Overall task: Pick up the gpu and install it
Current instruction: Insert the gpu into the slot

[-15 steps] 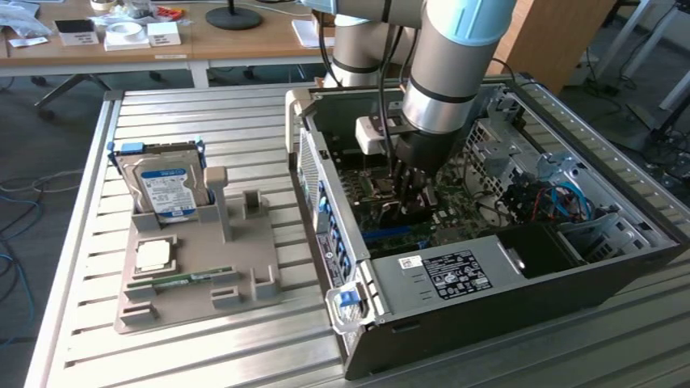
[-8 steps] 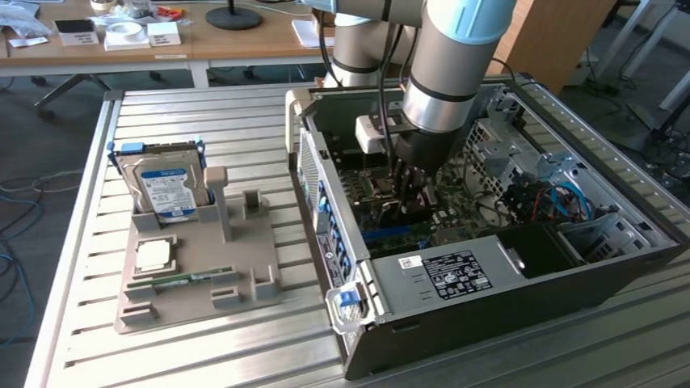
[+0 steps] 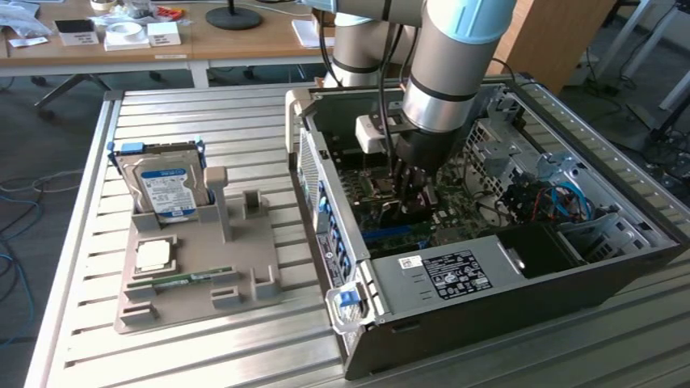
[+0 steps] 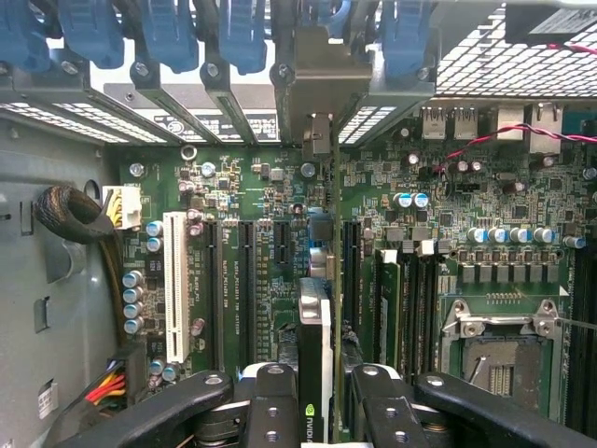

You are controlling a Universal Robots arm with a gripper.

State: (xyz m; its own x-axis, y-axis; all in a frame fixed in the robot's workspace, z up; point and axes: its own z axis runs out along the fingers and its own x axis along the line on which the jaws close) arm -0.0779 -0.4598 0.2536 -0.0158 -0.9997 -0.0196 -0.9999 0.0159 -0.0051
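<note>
The gripper (image 4: 322, 392) squeezes the gpu (image 4: 315, 322) over the motherboard (image 4: 280, 280), 11 o'clock from the exterior view's power supply (image 3: 448, 275). Tilted, it could go in crooked and bend.

A: First entry?
B: Computer case (image 3: 518, 315), side open, lying on a slatted metal table (image 3: 194, 113).
A: Inside the case?
B: Arm (image 3: 453, 65) reaching in from above. Gripper (image 3: 415, 190) low over the green motherboard (image 3: 464, 212). Labelled power supply (image 3: 448, 275) along the case's near wall in the exterior view.
A: Outside the case?
B: Grey holder tray (image 3: 254, 279) beside it, on the exterior view's left, with a hard drive (image 3: 167, 190) standing upright and a RAM stick (image 3: 183, 280) lying flat.
</note>
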